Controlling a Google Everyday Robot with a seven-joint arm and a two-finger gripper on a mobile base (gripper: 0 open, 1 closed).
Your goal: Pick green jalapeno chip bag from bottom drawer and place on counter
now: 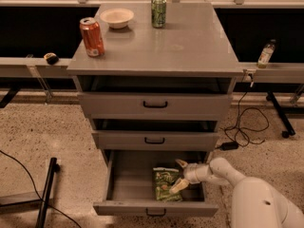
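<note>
Camera view: nearest, a white rounded arm (256, 198) is seen reaching from the lower right into the bottom drawer (128, 182), a shallow grey metal tray pulled out, with a small black handle on its front. The gripper (179, 175) is held at the right edge of the green jalapeno chip bag (164, 184), its pale fingers spread apart, the lower one overlapping the bag. The crinkled bag is laid flat on the drawer floor; its pale logo cannot be read. Above, two upper drawers (190, 106) of grey metal are stacked. On the smooth, slightly glossy counter (180, 46) an orange-red can (91, 37), a pale bowl (116, 18) and a green can (158, 11) are set
</note>
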